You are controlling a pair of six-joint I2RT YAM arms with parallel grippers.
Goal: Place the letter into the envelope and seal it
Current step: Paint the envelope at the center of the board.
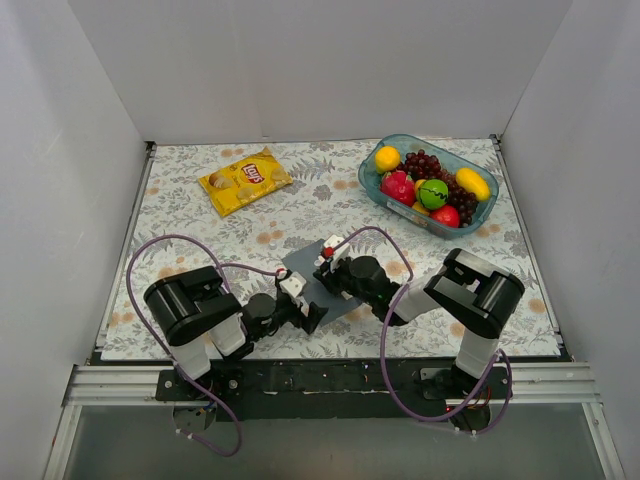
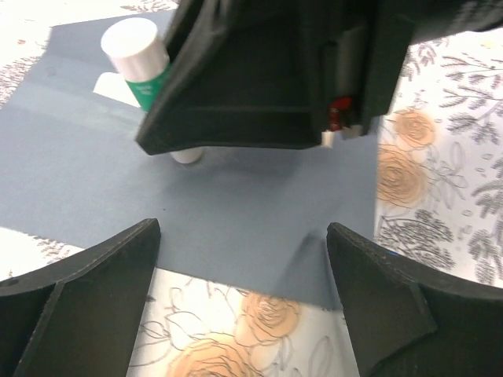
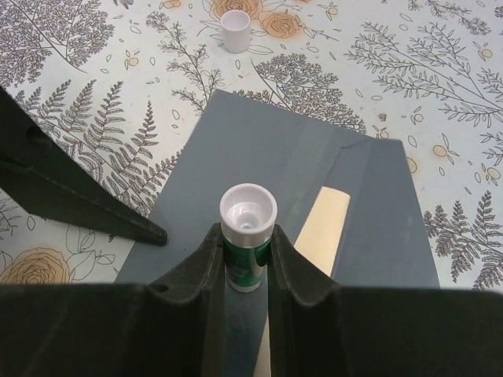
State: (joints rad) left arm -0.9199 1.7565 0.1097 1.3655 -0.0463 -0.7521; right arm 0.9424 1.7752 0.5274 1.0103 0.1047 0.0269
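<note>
Only the wrist views reveal the glue stick (image 3: 247,214) in right jaws (left jaws wide).

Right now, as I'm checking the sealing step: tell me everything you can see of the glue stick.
The glue stick is a plastic cylinder with a green labelled body and white ends. The right gripper clamps its green middle between the fingers. It stands over the grey-blue envelope, its lower white end seemingly touching the paper in the left wrist view. The upper end shows a round recess. A loose white cap, likely its own, lies apart on the tablecloth.
</note>
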